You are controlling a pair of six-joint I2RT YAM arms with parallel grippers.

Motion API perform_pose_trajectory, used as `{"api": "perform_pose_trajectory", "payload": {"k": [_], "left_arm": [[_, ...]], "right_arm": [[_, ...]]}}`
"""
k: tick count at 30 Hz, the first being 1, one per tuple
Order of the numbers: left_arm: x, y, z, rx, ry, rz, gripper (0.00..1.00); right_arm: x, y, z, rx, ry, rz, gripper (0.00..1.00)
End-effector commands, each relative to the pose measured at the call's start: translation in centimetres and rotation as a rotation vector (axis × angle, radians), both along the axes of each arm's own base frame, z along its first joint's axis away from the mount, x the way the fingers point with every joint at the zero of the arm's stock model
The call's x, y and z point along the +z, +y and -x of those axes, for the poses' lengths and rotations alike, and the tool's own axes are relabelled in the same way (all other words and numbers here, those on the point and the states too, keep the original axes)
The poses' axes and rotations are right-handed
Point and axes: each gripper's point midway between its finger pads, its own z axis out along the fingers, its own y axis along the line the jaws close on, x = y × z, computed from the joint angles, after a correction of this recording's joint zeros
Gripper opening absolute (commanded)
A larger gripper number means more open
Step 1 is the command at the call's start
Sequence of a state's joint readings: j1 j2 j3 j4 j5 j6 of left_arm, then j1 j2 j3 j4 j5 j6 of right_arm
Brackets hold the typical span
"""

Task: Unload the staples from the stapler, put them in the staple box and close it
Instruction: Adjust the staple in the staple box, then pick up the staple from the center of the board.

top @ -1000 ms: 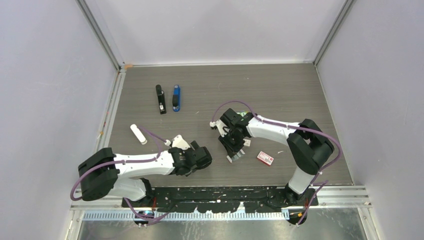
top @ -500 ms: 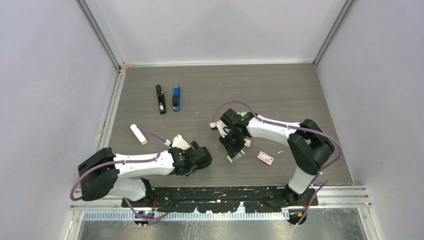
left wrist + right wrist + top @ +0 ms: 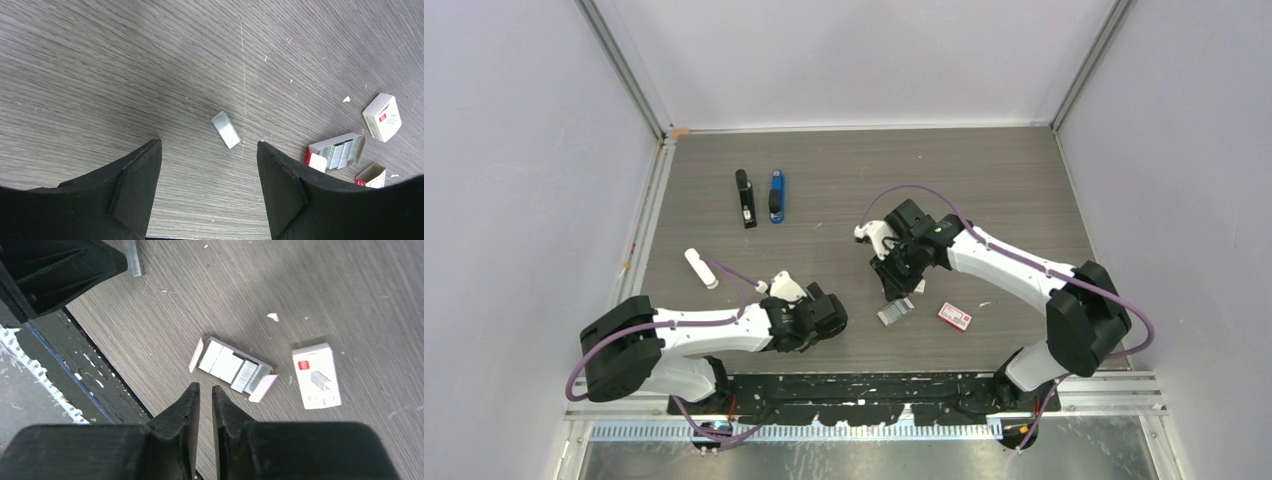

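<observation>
Top view, left side: a white cylinder lies on the table near the left edge; beyond it, toward the far side, a black stapler and the stapler lie side by side, just apart and roughly parallel; the blue stapler lies flat, well apart from both arms; whether its channel is exposed cannot be told at this size.

Centre: the left gripper sits low over the table near the front edge; in the left wrist view the left gripper has its fingers spread wide with nothing between them; a loose strip of staples lies flat on the wood just ahead of the gap, touching neither finger.

Right of centre: the right gripper points down beside an open box; in the right wrist view the right gripper has its fingers drawn almost together, only a thin slit between them and nothing seen in it; the open box holds grey strips; a closed box, white with a red mark, lies near it on the right; the loose strip of staples shows at the top edge.
</observation>
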State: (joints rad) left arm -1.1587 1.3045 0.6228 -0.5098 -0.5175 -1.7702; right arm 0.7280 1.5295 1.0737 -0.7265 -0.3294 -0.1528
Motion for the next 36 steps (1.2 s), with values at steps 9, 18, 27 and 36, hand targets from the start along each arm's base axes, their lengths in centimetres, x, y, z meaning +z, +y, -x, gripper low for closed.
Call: {"api": "perform_pose_trajectory", "payload": {"k": [9,18,27,36], "left_arm": [[1.2,-0.5,-0.4,0.04,0.047,-0.098,0.67],[0.1,-1.1,-0.5,0.058,0.111,-0.176,0.53],[-0.9,-1.1,-1.2,0.071,0.156,-0.198,0.49],[-1.8,-1.0,-1.4,0.064,0.21,-0.221,0.43]], "right_arm": [[3.7,-0.8,-1.3,-0.003,-0.083,-0.101,0.21],[4.3,-1.3,-1.6,-0.007,-0.108,-0.105,0.22],[4.8,-1.8,-1.7,-0.017,-0.117,-0.118,0.22],[4.9,-1.7,-1.5,-0.013,-0.116,-0.123,0.22]]}}
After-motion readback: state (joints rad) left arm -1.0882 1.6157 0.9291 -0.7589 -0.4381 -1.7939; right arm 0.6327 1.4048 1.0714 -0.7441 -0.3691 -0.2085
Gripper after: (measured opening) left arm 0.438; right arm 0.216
